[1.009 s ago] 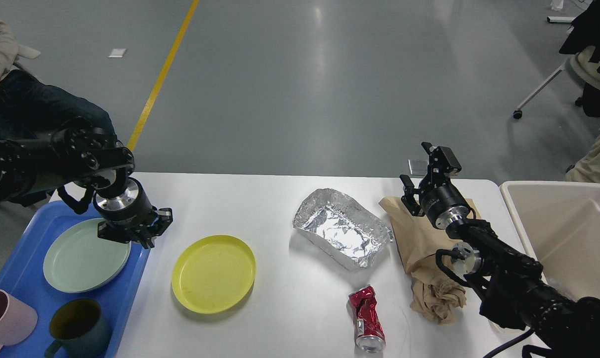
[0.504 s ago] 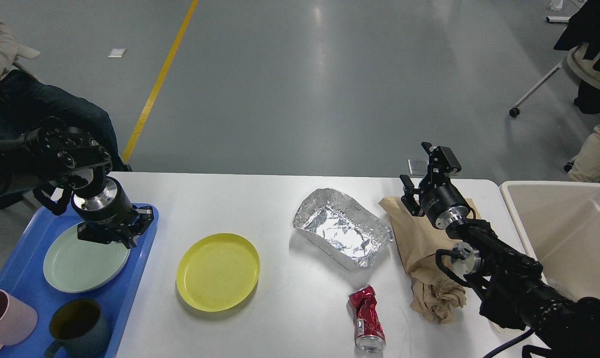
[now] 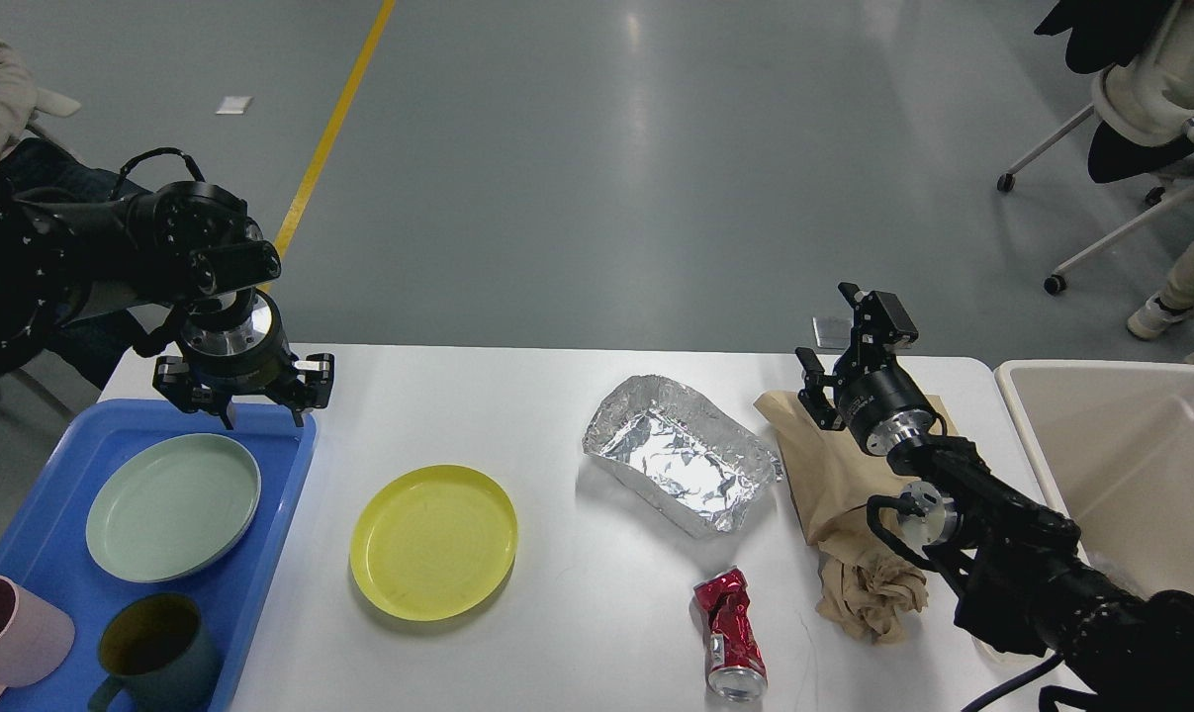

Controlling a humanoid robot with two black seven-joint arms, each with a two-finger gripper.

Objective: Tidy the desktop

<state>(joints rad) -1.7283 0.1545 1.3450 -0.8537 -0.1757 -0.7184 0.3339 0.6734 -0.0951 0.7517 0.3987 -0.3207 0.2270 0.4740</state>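
worktop [image 3: 577, 633] spreads below both grippers | left gripper [image 3: 243, 388] wide, empty | right gripper [image 3: 847, 341] spread, empty | yellow plate [image 3: 432, 542] below-right of left gripper: likely light, stiff, slippery; pinch rim

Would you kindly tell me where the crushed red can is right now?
In the head view, the can lies on the desktop near its front edge, right of centre, below the foil tray and just left of the crumpled brown paper.

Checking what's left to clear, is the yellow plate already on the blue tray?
No, the yellow plate lies on the desktop, right of the blue tray.
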